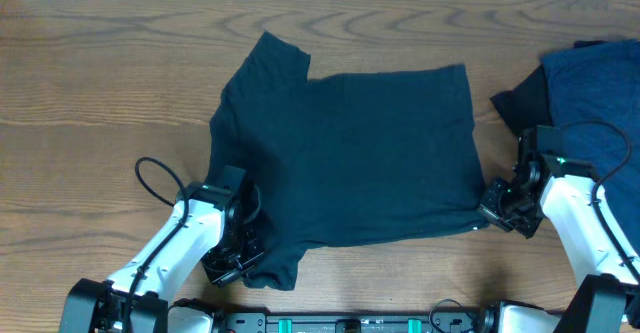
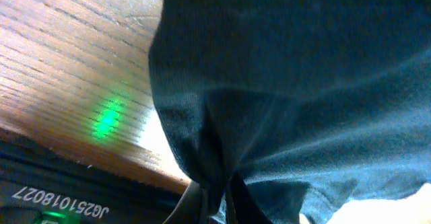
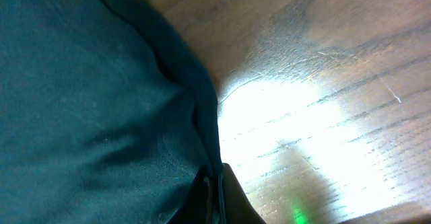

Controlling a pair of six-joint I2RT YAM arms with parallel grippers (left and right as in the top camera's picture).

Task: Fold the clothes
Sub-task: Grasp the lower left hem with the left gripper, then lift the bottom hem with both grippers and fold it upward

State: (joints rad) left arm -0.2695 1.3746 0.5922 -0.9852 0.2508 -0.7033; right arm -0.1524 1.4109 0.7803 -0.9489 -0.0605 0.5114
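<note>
At the near edge, the left hand is closed on the near left sleeve of the T-shirt, and the right hand is closed on its near right hem corner. Each wrist view shows cloth pinched between the fingers. Holding both ends of one edge probably lets the arms lift it together. The T-shirt lies flat on the middle of the tabletop. At the far right, more blue garments lie in a heap.

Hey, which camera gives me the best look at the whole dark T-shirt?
Overhead. It shows the whole T-shirt spread flat on the table, both sleeves and the hem included. Left wrist shows only bunched fabric pinched in the left gripper; right wrist shows only a hem edge entering the right gripper.
</note>
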